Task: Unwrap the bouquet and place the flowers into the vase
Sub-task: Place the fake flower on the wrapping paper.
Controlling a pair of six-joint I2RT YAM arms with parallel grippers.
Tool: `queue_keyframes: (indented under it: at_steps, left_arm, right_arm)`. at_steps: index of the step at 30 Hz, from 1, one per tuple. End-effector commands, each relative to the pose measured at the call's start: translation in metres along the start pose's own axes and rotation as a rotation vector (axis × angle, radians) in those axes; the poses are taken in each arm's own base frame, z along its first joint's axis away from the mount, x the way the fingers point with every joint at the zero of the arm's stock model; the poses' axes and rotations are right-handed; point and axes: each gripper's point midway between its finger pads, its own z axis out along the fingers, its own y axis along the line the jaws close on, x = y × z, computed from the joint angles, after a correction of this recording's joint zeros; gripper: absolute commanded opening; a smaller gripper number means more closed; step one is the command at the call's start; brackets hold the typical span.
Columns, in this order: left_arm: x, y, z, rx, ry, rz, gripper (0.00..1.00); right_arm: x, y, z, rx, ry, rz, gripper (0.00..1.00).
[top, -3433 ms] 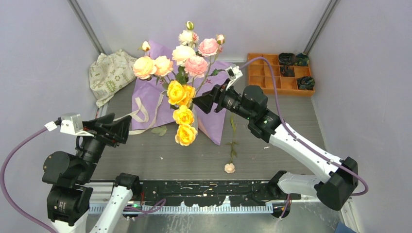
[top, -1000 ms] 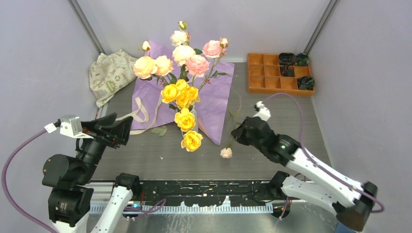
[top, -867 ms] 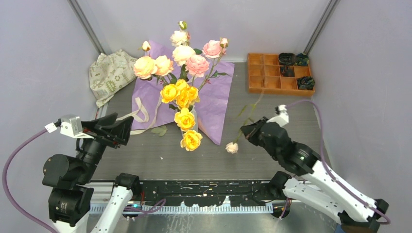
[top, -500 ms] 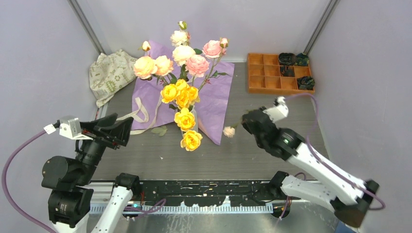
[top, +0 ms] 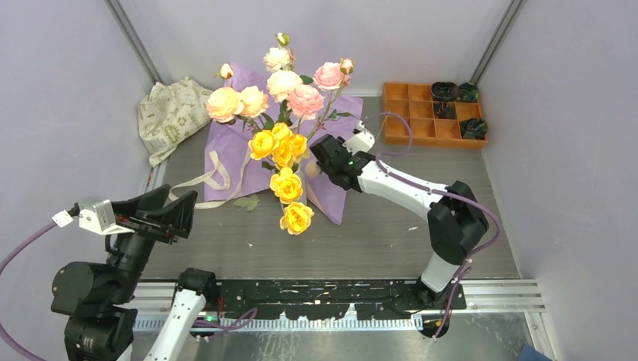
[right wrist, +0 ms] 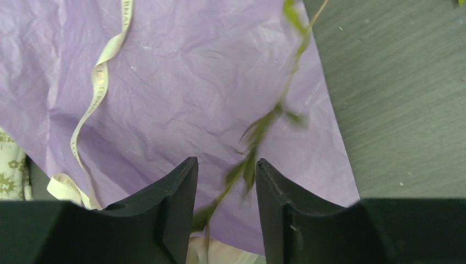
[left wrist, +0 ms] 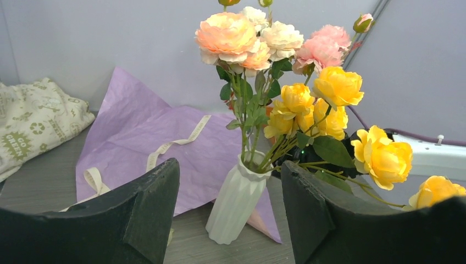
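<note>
My right hand (top: 320, 150) is stretched far forward on a long, low forearm, with the flowers (top: 284, 143) in the vase (left wrist: 236, 201) just to its left. Its fingers are parted, and a blurred green stem (right wrist: 258, 129) runs unclamped between them, above the purple paper (right wrist: 181, 82). My left hand (left wrist: 228, 166) is raised near its base, spread wide and holding nothing, facing the vase.

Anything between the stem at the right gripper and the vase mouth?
Yes: the yellow roses and their leaves already in the vase lean out toward the right gripper, crowding its mouth.
</note>
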Motion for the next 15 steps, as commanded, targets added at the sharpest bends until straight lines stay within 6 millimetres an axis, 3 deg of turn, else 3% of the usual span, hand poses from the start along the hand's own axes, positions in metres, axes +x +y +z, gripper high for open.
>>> queue_keyframes:
  at_steps: [1, 4, 15]
  left_arm:
    - [-0.006, 0.002, -0.005, -0.012, -0.021, 0.032, 0.69]
    - [-0.005, 0.002, -0.003, -0.011, -0.016, 0.032, 0.69]
    - [0.000, 0.004, 0.004, -0.013, -0.006, 0.016, 0.69]
  right_arm:
    - [-0.034, 0.039, -0.008, -0.092, -0.048, -0.006, 0.52]
    - [-0.041, 0.030, -0.003, -0.083, -0.063, -0.123, 0.60]
    - [-0.044, -0.032, 0.026, 0.168, -0.036, -0.828, 0.62]
